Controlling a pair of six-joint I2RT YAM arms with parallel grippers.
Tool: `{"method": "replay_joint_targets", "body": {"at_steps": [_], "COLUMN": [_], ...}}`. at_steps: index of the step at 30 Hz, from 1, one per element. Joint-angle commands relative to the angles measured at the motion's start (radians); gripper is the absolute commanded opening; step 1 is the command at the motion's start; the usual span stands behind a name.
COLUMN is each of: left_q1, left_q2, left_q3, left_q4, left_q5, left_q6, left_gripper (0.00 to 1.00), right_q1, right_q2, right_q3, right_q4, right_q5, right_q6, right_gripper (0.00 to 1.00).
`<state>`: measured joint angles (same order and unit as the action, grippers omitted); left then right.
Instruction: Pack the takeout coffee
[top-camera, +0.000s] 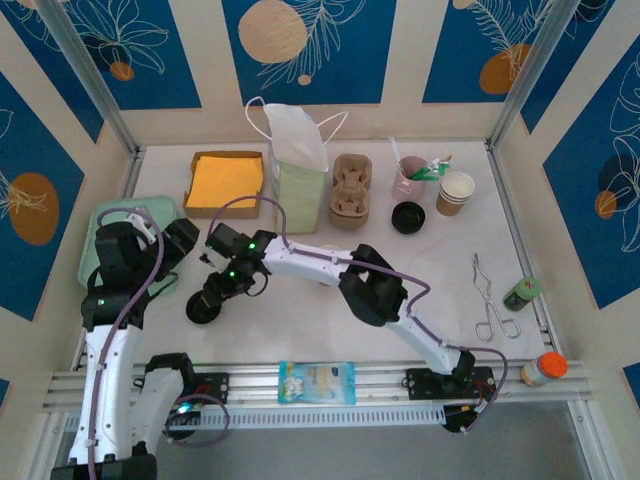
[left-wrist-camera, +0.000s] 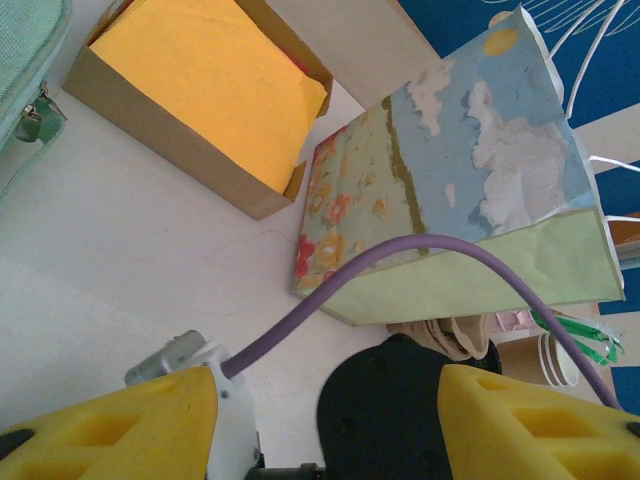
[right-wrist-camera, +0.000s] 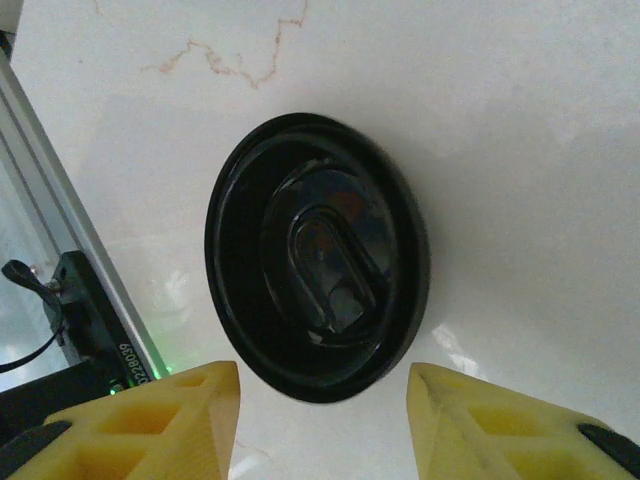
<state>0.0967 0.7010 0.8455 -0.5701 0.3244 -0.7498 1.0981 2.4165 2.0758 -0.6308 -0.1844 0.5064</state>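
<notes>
A round black lid lies on the white table, with no cup under it. In the top view it is a dark disc (top-camera: 203, 309) at the near left. My right gripper (right-wrist-camera: 325, 432) is open, one yellow fingertip (right-wrist-camera: 150, 420) to each side just short of the lid's rim, not touching it. From above, the right gripper (top-camera: 213, 297) hangs over the disc. My left gripper (top-camera: 181, 246) stands open a little to the left, holding nothing. Between its fingertips (left-wrist-camera: 110, 425) I see the right arm's purple cable (left-wrist-camera: 330, 285).
The tall paper bag (top-camera: 300, 170) stands at the back, with a box of yellow napkins (top-camera: 225, 183) to its left and a pulp cup carrier (top-camera: 350, 190) to its right. Further right are another black lid (top-camera: 408, 217), a lidless paper cup (top-camera: 455, 192), a pink cup (top-camera: 410, 178) and tongs (top-camera: 490, 300).
</notes>
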Motion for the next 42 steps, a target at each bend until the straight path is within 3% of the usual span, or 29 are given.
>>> {"method": "replay_joint_targets", "body": {"at_steps": [1,10,12,18,22,27,31,33,36,39,42], "left_q1": [0.015,0.015,0.015,0.015,0.015,0.013,0.009,0.003,-0.019,-0.068,-0.164], "left_q2": [-0.014,-0.02,-0.02,-0.021,-0.017,-0.003,-0.001,-0.001,0.01,0.063,0.146], "left_q3": [0.025,0.018,0.016,0.021,0.041,0.072,0.059,0.03,-0.068,-0.166,-0.203], "left_q4": [-0.028,-0.033,-0.029,-0.028,-0.02,0.005,0.09,0.176,0.457,0.795,1.065], "left_q5": [0.014,0.021,0.026,0.048,0.083,0.172,0.279,0.331,0.431,0.477,0.452], "left_q6": [0.016,0.021,0.02,0.03,0.037,0.032,-0.048,-0.128,-0.366,-0.654,-0.885], "left_gripper": [0.6,0.6,0.6,0.59,0.59,0.59,0.6,0.6,0.61,0.64,0.75], "right_q1": [0.008,0.014,0.017,0.017,0.007,-0.009,-0.021,-0.021,-0.012,-0.002,0.024], "right_q2": [0.05,0.127,0.135,0.113,0.001,-0.234,-0.486,-0.611,-0.782,-0.955,-1.091], "right_q3": [0.058,0.147,0.155,0.139,0.045,-0.113,-0.291,-0.381,-0.542,-0.771,-1.033], "right_q4": [-0.056,-0.113,-0.113,-0.12,-0.097,-0.092,-0.037,0.032,0.221,0.615,1.178], "right_q5": [-0.004,0.028,0.026,0.04,0.089,0.307,0.628,0.78,1.026,1.159,1.182], "right_q6": [0.018,0.024,0.026,0.032,0.028,-0.021,-0.1,-0.161,-0.31,-0.538,-0.896], "right_gripper": [0.47,0.45,0.39,0.08,0.02,0.0,0.0,0.0,0.0,0.0,0.0]}}
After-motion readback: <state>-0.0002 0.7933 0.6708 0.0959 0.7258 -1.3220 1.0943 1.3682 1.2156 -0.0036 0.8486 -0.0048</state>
